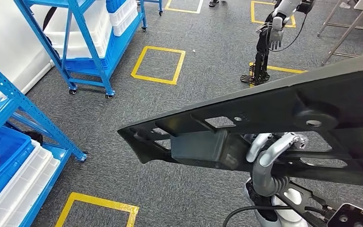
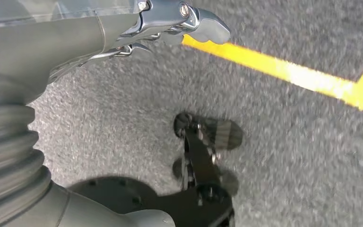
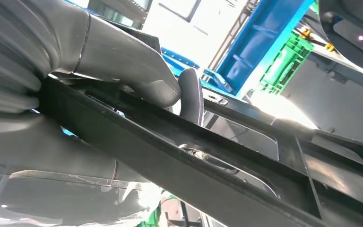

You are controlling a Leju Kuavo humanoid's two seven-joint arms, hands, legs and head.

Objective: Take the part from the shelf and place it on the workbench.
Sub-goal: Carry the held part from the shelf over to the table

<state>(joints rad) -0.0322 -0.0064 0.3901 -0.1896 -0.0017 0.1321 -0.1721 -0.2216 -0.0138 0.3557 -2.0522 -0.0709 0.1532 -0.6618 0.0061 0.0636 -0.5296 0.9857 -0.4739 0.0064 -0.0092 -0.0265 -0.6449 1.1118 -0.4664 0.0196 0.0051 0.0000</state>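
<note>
Over the floor: long black ribbed plastic part (image 1: 274,118) is held in the air, tilted, its far end cut off by the frame edge.
Right hand (image 3: 123,71): thumb on top of the part's rail, fingers (image 1: 264,149) hooked through an opening from beneath — gripping it.
Left hand (image 2: 123,33): hangs over grey speckled floor (image 2: 288,156) — fingers straight and open.
Left side: blue metal shelf (image 1: 9,104) with white bins (image 1: 23,184).

The right hand (image 3: 137,80) grips the long black part (image 1: 264,118), thumb over its lower rail and fingers (image 1: 264,151) curled beneath, holding it up at a slant across the body. The left hand (image 2: 170,23) hangs toward the floor, its fingers loosely apart, holding nothing.
</note>
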